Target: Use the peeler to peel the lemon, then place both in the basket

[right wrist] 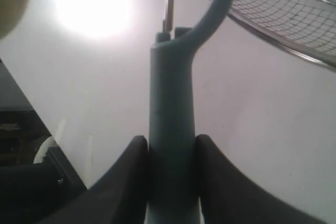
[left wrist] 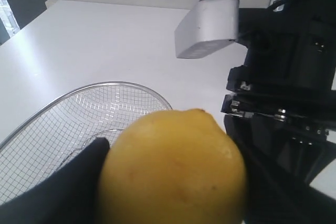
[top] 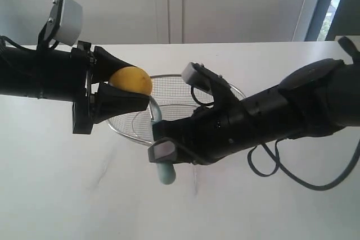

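Our left fingers (top: 115,100) are clenched on the lemon (top: 132,80), holding it in the air just above the basket's (top: 169,76) left rim as the exterior view shows it. Our right fingers (right wrist: 126,177) grasp the peeler (top: 167,173) by its blue-grey handle at the basket's near edge. Its curved head rises toward the lemon's underside, and we cannot tell whether they touch. The basket rests on the white surface (top: 84,195).
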Motion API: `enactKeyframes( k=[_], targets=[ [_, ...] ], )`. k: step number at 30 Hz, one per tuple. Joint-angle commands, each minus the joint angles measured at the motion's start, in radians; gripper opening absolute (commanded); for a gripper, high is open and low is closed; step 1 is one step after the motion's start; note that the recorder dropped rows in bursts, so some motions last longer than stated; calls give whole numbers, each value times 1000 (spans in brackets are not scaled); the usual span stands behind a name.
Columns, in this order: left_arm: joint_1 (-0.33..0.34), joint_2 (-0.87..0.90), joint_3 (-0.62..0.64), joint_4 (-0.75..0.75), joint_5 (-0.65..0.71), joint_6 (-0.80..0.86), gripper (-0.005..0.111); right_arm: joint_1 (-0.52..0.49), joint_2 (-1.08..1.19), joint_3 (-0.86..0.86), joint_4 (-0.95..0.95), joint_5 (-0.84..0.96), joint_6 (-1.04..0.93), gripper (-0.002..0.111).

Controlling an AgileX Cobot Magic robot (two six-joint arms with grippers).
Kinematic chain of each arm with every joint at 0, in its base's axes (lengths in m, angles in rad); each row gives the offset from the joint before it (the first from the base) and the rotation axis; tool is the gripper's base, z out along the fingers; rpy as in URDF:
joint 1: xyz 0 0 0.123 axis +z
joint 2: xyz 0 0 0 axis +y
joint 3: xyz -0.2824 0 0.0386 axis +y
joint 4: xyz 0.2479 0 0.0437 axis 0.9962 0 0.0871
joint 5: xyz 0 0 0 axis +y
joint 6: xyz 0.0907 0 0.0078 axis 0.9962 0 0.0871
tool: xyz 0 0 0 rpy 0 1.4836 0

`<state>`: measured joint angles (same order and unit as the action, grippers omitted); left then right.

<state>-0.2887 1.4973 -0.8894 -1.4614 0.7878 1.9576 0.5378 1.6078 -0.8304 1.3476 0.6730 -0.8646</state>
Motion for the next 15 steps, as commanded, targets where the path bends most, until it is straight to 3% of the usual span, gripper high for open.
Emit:
enactKeyframes(
  k=[1,15],
  targets=[
    [-2,-8,4,-25,25,58,0,1,-2,-22,29,76,-26,0],
    [-2,-8,4,-25,25,58,0,-1,-85,-20,11,60,-30,0]
  ],
)
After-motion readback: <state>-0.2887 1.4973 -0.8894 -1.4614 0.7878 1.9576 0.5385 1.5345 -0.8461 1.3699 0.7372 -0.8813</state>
